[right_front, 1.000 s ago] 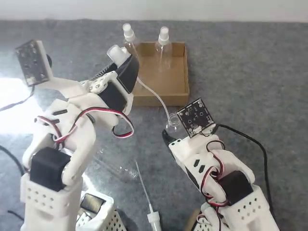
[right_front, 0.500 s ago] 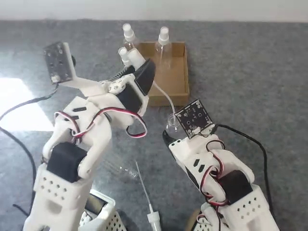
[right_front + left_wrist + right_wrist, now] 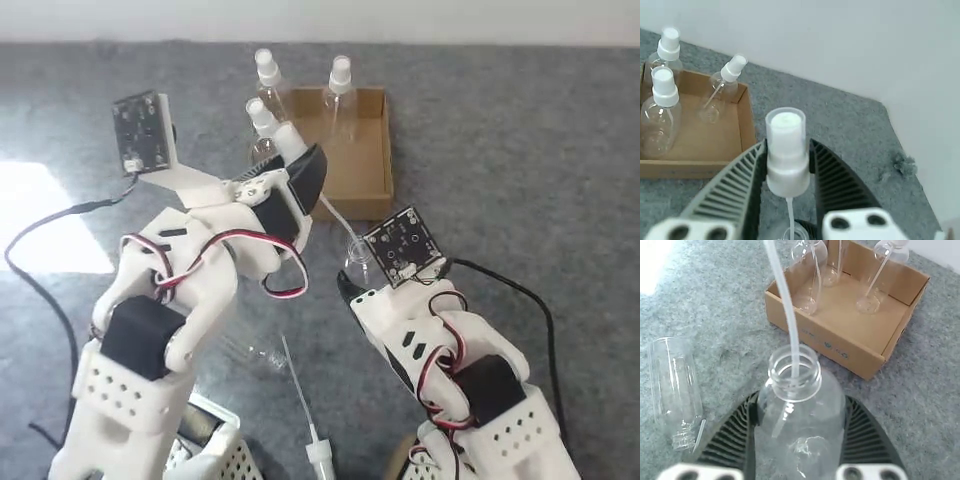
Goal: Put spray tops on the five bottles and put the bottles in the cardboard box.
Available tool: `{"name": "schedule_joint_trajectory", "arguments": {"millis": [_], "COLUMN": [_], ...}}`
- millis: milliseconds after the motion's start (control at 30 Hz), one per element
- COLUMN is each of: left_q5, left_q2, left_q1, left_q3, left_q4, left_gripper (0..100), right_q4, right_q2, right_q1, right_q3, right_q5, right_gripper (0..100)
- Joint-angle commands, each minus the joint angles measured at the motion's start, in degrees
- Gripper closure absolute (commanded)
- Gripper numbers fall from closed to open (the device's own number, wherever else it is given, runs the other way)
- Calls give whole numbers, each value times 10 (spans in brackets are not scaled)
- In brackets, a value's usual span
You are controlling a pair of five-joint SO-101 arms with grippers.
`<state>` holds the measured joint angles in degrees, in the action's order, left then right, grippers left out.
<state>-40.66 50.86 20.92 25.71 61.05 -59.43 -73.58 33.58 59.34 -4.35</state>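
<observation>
— Well, what are we gripping?
— Our left gripper (image 3: pixel 786 148) is clamped on a spray top (image 3: pixel 785 131), its tube (image 3: pixel 785 305) dipping into the open bottle (image 3: pixel 797 440) our right gripper (image 3: pixel 800 404) squeezes, near the cardboard box (image 3: pixel 840 347) with three capped bottles (image 3: pixel 660 117)

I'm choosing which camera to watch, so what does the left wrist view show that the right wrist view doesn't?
Left wrist: the white spray top clamped in the left gripper. Right wrist: the right gripper around a clear bottle's body, plus a capless clear bottle lying on the grey mat. Both: the brown cardboard box, the bottles inside, the dip tube.
</observation>
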Motion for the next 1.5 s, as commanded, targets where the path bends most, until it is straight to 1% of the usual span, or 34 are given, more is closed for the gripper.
{"name": "schedule_joint_trajectory", "arguments": {"millis": [0,167,267,467,667,767,867,1000,1133,1467], "left_q5": [7,7,7,7,7,7,8,10,35,37], "left_q2": [12,11,11,11,11,11,11,11,11,11], "left_q1": [13,83,103,105,106,130,155,155,159,159], "left_q3": [-3,-1,14,63,73,76,86,88,93,97], "left_q4": [11,33,29,-5,-6,-2,-2,4,10,12], "left_gripper": [989,989,989,989,989,989,989,989,989,989], "right_q4": [12,12,12,7,4,4,4,4,4,4], "right_q2": [-13,-13,-13,-47,-130,-151,-152,-152,-152,-151], "right_q1": [2,2,2,2,4,4,2,2,1,1], "right_q3": [-8,-8,-8,-7,23,28,28,28,28,28], "right_q5": [-9,-9,-9,-10,-10,-11,-11,-11,-11,-11], "right_gripper": [929,929,929,929,929,929,930,930,930,930]}}
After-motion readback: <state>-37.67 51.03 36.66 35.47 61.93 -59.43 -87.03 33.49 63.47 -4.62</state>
